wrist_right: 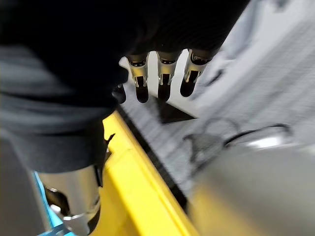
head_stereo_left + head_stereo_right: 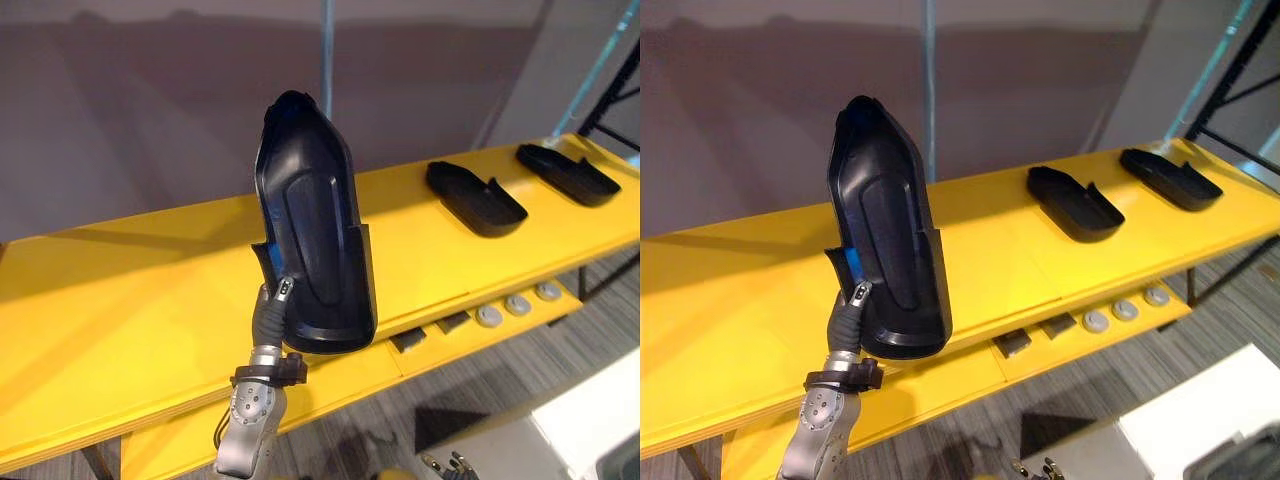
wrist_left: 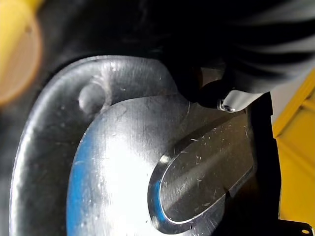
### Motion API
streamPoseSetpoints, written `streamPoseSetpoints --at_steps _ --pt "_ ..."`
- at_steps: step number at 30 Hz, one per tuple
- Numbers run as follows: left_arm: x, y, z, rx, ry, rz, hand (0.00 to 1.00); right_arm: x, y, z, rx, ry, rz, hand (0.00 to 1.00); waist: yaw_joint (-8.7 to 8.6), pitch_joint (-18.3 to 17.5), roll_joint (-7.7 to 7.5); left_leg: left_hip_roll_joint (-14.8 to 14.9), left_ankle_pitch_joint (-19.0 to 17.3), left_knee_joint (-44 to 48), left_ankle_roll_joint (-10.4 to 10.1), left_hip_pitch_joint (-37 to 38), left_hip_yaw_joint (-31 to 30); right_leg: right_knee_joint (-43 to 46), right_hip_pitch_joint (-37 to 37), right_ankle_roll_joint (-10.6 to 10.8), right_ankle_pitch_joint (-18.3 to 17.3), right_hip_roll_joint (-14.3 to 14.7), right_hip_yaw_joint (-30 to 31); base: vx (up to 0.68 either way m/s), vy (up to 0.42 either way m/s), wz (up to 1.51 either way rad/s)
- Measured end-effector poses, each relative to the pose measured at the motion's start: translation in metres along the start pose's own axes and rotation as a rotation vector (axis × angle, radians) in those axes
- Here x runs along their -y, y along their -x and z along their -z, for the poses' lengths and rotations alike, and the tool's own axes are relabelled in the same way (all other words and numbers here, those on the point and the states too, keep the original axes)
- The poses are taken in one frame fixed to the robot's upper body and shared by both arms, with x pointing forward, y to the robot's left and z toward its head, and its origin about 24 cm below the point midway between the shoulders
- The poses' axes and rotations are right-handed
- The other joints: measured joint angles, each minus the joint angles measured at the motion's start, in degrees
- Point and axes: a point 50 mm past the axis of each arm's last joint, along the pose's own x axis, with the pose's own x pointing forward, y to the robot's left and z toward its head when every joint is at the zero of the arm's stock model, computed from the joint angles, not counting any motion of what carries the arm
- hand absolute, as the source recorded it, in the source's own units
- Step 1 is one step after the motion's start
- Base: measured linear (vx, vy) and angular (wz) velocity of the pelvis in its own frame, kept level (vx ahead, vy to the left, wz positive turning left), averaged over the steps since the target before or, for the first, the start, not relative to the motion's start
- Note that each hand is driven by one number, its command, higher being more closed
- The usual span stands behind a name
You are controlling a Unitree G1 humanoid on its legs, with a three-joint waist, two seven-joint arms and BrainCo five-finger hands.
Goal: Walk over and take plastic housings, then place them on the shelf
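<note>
Housing point(image 2: 315, 230) upright in left hand point(image 2: 284, 291), near shelf point(image 2: 120, 300)

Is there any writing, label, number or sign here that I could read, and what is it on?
No readable text anywhere.
held housing, in the left hand: plain black, no print shows.
near housing and far housing on the yellow shelf: none shows.
round grey pieces on the lower ledge: too small to tell.

Both head eyes overlook shelf point(image 2: 120, 300); wrist views close
</note>
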Motion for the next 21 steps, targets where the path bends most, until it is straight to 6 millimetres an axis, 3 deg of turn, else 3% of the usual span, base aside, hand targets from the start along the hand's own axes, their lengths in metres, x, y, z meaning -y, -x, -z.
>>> streamPoseSetpoints --at_steps 9,16,21 --pt "-0.002 -0.001 0.000 0.006 -0.093 -0.057 1.00 -0.010 0.001 -0.002 0.010 0.003 -0.035 0.00 1.28 -2.0 -0.17 0.0 1.6 -3.8 -1.3 4.1 0.6 -5.4 5.5 -0.3 1.0 0.3 -2.0 0.08 -0.027 0.11" --pt "-0.009 -0.018 0.003 -0.006 -0.169 -0.102 1.00 -0.009 0.001 -0.001 0.005 0.005 -0.032 0.00 1.05 -2.4 -0.74 -0.3 4.2 -6.9 -1.2 4.8 -1.3 -6.1 5.8 -0.9 1.7 0.6 -3.2 -0.07 -0.038 0.11" --pt "-0.020 -0.034 0.012 -0.052 -0.207 -0.159 1.00 -0.007 0.001 0.007 -0.030 0.009 -0.026 0.00 -0.26 -2.5 -0.77 -0.7 6.6 -11.9 -1.1 5.9 -2.1 -6.5 5.4 -1.3 2.5 0.6 -3.9 -0.11 -0.028 0.08"
